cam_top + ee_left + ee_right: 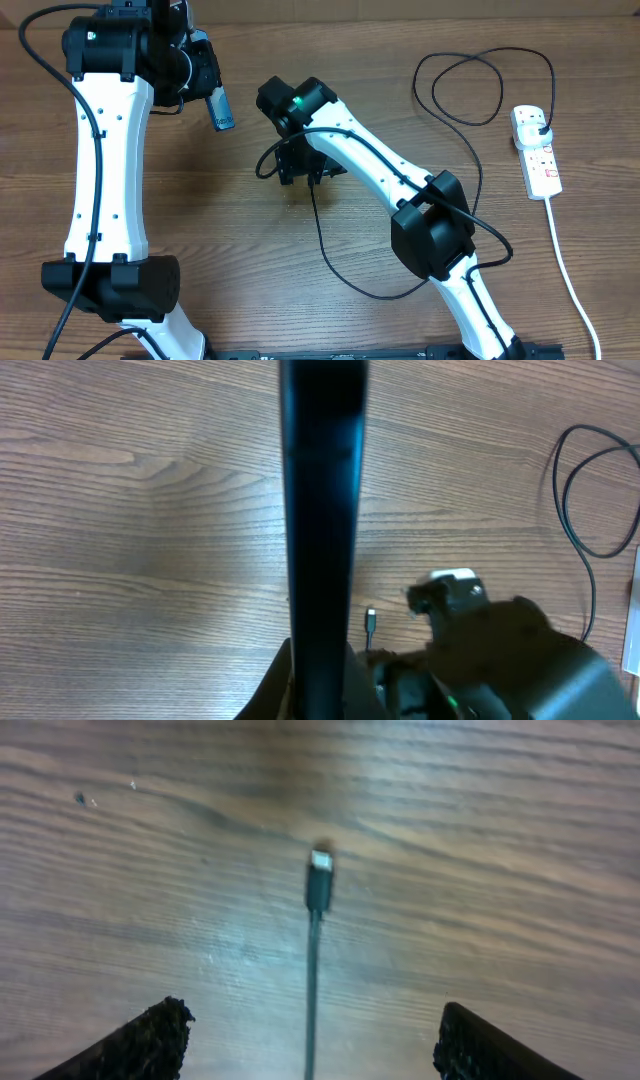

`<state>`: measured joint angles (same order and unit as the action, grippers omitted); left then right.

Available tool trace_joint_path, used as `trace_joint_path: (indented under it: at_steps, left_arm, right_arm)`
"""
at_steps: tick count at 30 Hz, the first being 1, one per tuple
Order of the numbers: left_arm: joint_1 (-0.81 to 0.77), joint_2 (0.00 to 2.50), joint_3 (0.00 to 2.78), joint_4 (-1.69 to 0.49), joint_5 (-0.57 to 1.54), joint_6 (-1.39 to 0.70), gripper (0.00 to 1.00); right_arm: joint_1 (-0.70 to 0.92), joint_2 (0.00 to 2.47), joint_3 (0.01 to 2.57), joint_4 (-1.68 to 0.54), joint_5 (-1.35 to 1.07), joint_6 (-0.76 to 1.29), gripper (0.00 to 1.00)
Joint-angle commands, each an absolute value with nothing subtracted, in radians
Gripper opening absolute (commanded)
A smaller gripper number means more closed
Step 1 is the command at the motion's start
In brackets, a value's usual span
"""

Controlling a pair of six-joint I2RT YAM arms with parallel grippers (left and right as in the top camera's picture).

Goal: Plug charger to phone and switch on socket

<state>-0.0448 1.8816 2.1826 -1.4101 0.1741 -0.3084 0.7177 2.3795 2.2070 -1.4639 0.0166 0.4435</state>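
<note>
Charger (318, 888) tip loose; right end effector (312, 1025) spread wide.

The table (250, 290) bears the socket (538, 155) at three o'clock (lead trailing toward five). The charger (318, 890) lies looped from it to centre.

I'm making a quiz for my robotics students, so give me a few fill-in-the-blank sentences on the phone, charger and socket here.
1. The left gripper is shut on the ____.
2. The tip of the charger lies on the table, and the right gripper above it is ____.
3. The plug sits in the ____.
Missing words: phone; open; socket.
</note>
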Motion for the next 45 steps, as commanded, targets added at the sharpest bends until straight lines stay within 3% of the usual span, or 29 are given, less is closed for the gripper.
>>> trace_joint_path:
  at_steps: [1,5,9,22,25,29,34,45]
  left_arm:
    - [-0.038,1.877,2.188,-1.404,0.169,-0.310,0.04]
    - [-0.038,1.877,2.188,-1.407,0.168,-0.310,0.04]
    - [-0.038,1.877,2.188,-1.407,0.168,-0.310,0.04]
    - [-0.038,1.877,2.188,-1.409,0.168,-0.310,0.04]
    - [-0.038,1.877,2.188,-1.408,0.168,-0.310,0.04]
    - [-0.038,1.877,2.188,-1.408,0.168,-0.310,0.04]
    - [-0.038,1.877,2.188,-1.408,0.168,-0.310,0.04]
    - [-0.038,1.877,2.188,-1.408,0.168,-0.310,0.04]
  right_arm:
    - [0.710,2.366,2.134,-1.402,-0.004,0.442,0.79]
    - [0.710,2.366,2.017,-1.288,-0.001,0.441,0.76]
    - [0.711,2.366,1.973,-1.256,-0.001,0.442,0.57]
    - [0.714,2.367,1.897,-1.158,-0.001,0.445,0.51]
    - [0.712,2.367,1.867,-1.142,-0.001,0.445,0.41]
    - [0.712,2.367,1.858,-1.141,-0.001,0.445,0.37]
    - [0.712,2.367,1.858,-1.135,-0.001,0.445,0.26]
    - [0.712,2.367,1.858,-1.137,-0.002,0.445,0.13]
